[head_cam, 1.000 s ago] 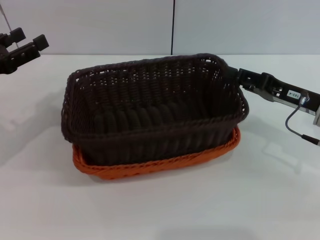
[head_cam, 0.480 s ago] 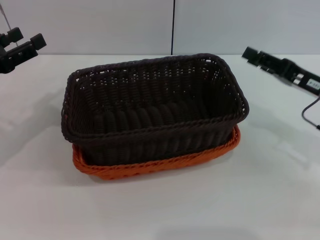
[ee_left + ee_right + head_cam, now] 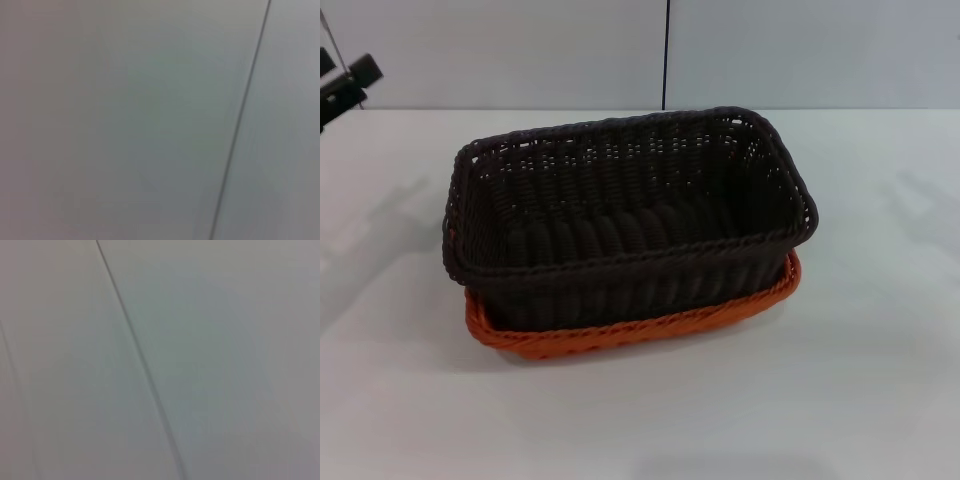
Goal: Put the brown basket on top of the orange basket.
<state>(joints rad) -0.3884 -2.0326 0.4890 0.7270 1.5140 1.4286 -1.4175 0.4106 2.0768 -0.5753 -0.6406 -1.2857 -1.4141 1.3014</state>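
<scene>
— Up at the far left edge of the head view, that dark bit is the left gripper (image 3: 342, 85), only part of it in frame. Jaws? Open.

— And the right gripper?

— Not in view at all. Both wrist cams show just blank wall w/ a thin seam.

— So where's the basket relative to the left one?

— Brown basket (image 3: 625, 215) lies well apart from it, nearer the robot and toward its right, mid-table (image 3: 880, 380). Long axis runs left–right. It sits nested in the orange basket (image 3: 640, 330), only the orange rim showing beneath.

— Nothing holding it?

— Nothing touching it. I'd say the stacking's done; nearer arm is the left, but no grasp looks needed.
</scene>
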